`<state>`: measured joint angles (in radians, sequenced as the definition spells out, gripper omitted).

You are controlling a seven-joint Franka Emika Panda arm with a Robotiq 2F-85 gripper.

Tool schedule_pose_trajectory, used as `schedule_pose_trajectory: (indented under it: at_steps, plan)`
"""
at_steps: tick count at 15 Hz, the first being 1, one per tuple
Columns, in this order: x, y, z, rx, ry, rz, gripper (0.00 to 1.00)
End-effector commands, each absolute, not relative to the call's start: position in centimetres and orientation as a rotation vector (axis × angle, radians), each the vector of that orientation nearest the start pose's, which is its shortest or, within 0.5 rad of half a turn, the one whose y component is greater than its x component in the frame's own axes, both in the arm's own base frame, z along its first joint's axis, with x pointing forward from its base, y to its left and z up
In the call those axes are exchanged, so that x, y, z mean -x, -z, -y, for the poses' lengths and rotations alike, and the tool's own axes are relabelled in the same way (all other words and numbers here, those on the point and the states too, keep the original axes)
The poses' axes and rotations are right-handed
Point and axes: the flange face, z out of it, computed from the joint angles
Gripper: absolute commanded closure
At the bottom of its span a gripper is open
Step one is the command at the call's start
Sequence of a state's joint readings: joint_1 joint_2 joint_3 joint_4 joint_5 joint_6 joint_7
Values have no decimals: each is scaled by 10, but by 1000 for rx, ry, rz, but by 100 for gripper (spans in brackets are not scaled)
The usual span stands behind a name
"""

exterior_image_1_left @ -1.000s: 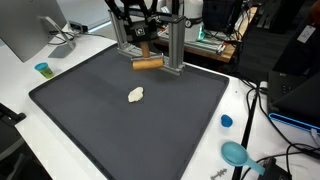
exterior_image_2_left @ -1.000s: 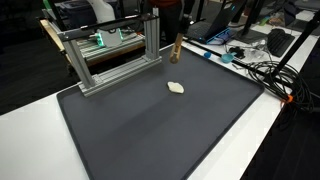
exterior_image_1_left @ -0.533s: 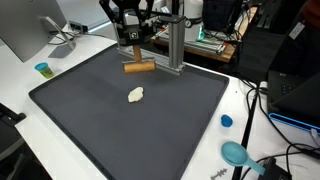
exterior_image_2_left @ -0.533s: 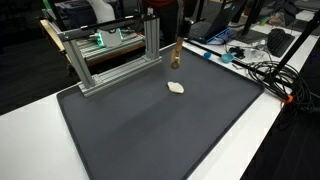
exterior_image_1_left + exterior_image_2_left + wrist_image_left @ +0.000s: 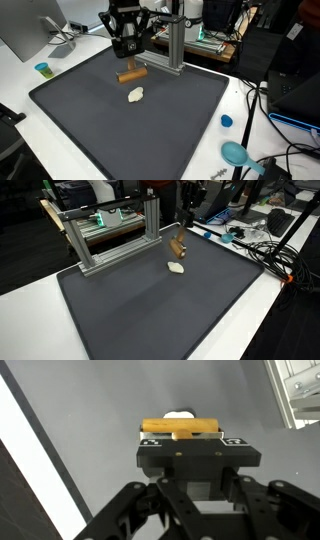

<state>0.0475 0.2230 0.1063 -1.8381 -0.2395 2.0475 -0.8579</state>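
Over the dark mat [image 5: 100, 125] on the bench, my hand [image 5: 130, 61] is clenched on a short wooden piece [image 5: 131, 74], whose bar lies crosswise at my fingertips in the wrist view. A small pale lump [image 5: 136, 95] sits on the mat near it (apart from the wood in both exterior views). A metal frame [image 5: 176, 45] stands close by at the mat's edge.

small blue cup [image 5: 42, 69], aluminium frame [image 5: 120, 252]
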Motion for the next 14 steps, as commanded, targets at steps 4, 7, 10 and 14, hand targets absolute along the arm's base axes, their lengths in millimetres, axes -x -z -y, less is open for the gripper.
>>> schedule_pose_trajectory:
  at_steps: [4,7,10,14]
  plan:
    - [-601,-391,-96,2452,-185,2220,78]
    - [-603,-385,-97,2446,-188,2186,53]
    - [-602,-381,-95,2409,-205,2222,53]
    - [-601,-369,-100,2401,-274,2298,78]
